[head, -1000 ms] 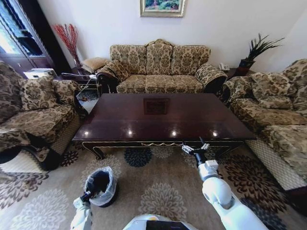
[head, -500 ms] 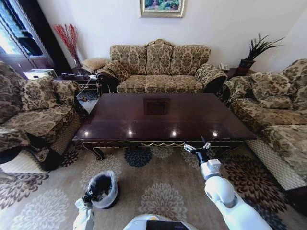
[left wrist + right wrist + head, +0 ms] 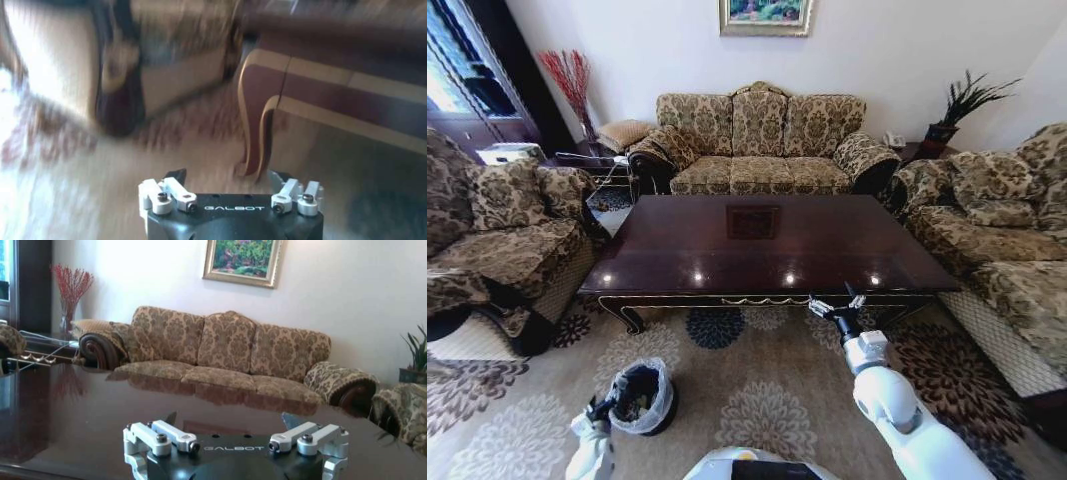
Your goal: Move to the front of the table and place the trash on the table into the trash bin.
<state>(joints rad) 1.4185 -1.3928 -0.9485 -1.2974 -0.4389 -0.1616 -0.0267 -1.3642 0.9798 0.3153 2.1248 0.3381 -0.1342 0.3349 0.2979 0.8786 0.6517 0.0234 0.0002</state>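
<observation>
Head view: the left gripper (image 3: pixel 599 408) has drawn back from the trash bin (image 3: pixel 640 396) on the carpet, fingers open and empty, litter now inside. The surface (image 3: pixel 767 243) looks bare; the right gripper (image 3: pixel 837 305) hovers open at its front edge, so the task seems nearly done.

Bare table (image 3: pixel 767 245); sofas (image 3: pixel 762 140) seemingly hem three sides.

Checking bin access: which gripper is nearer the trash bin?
Left. The left gripper sits at the trash bin rim; the right gripper is by the table front edge.
</observation>
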